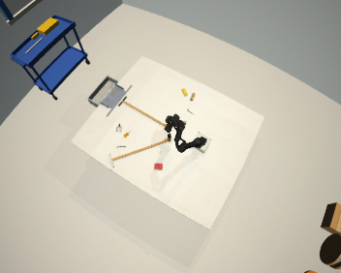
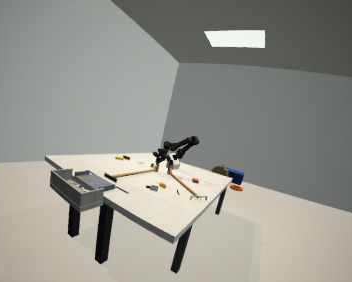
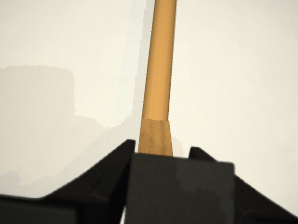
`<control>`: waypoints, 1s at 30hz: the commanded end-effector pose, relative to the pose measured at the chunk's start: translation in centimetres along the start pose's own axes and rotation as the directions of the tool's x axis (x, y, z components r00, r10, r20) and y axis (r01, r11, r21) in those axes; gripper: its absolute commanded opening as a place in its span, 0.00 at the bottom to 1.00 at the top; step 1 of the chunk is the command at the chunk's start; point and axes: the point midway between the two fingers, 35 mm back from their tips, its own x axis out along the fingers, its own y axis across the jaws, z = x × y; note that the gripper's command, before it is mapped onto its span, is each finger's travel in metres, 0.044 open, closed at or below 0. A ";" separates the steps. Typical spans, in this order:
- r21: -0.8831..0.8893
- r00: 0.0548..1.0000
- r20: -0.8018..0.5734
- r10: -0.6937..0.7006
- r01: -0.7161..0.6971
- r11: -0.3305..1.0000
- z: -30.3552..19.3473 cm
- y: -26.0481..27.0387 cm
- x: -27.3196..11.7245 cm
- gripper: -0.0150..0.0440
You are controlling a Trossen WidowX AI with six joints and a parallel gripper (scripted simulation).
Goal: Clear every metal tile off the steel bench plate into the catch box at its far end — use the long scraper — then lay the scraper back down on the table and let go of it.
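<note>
My gripper (image 1: 168,128) (image 2: 156,168) (image 3: 161,151) is shut on the grip end of the long scraper (image 1: 144,114) (image 2: 135,173) (image 3: 160,65). Its wooden handle runs from the fingers towards the steel plate, and its dark blade is at the plate's near side. Whether the blade touches the table, I cannot tell. The bluish steel bench plate (image 1: 112,98) (image 2: 94,180) shows no tile that I can make out. The grey catch box (image 1: 93,99) (image 2: 77,197) is at its far end, at the table edge. Small pale and reddish pieces show inside it; part of its floor is hidden.
A wooden-handled rake (image 1: 140,149) (image 2: 184,183) lies beside the scraper on the white table (image 1: 221,174) (image 2: 148,215). A red block (image 1: 158,166) (image 2: 195,180), an orange item (image 1: 127,135) (image 2: 162,185) and a yellow item (image 1: 184,92) (image 2: 119,158) lie about. A blue cart (image 1: 61,70) stands beyond.
</note>
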 end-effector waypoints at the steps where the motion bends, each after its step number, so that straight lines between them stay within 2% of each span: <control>1: 0.000 1.000 0.000 0.000 0.000 1.000 0.0 0.0 0.0 0.25; 30: -0.013 1.000 -0.007 0.005 -0.005 1.000 0.0 -0.1 -0.2 0.25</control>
